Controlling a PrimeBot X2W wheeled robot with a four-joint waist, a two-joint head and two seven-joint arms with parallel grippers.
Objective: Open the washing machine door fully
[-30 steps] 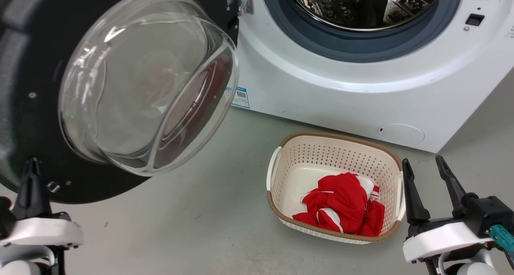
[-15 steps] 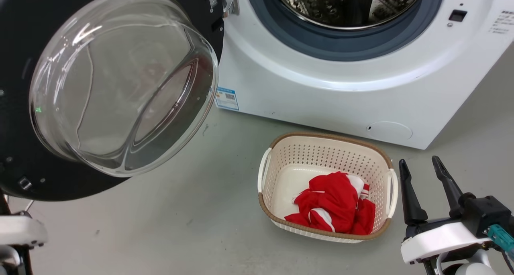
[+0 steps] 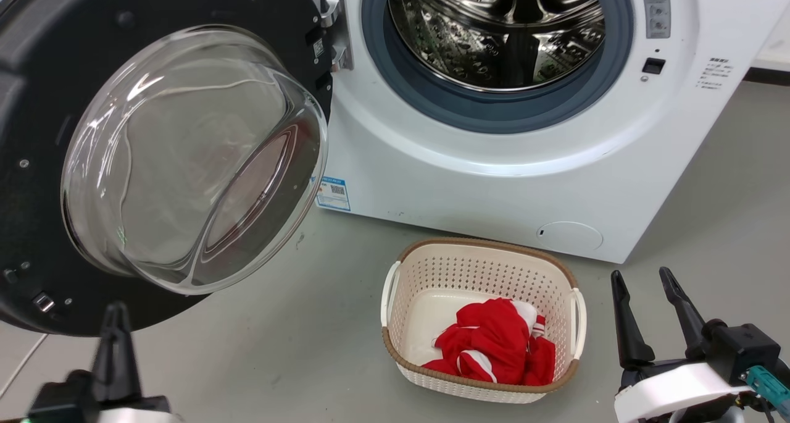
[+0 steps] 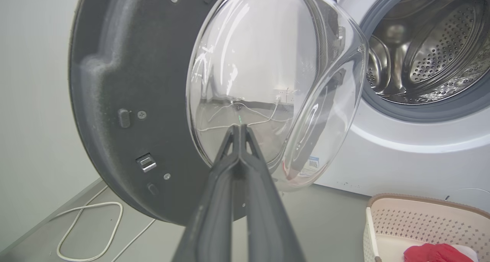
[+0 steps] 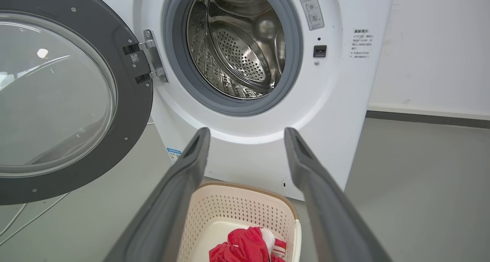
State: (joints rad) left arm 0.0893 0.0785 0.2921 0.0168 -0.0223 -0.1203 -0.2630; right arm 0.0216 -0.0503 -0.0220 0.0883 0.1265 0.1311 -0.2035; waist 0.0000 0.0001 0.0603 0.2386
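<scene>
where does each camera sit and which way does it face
Head: up top, looking down at the washing machine door, laundry basket, left end effector and right end effector.
Left wrist: facing the door's glass bowl along its shut fingers.
Right wrist: facing the steel drum between its open fingers.
All three share the door and basket.

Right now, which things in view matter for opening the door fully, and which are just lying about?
Job: washing machine door; hinge; left end effector, shut.
Lying about: laundry basket; red garment inside it; white cable on the floor.
</scene>
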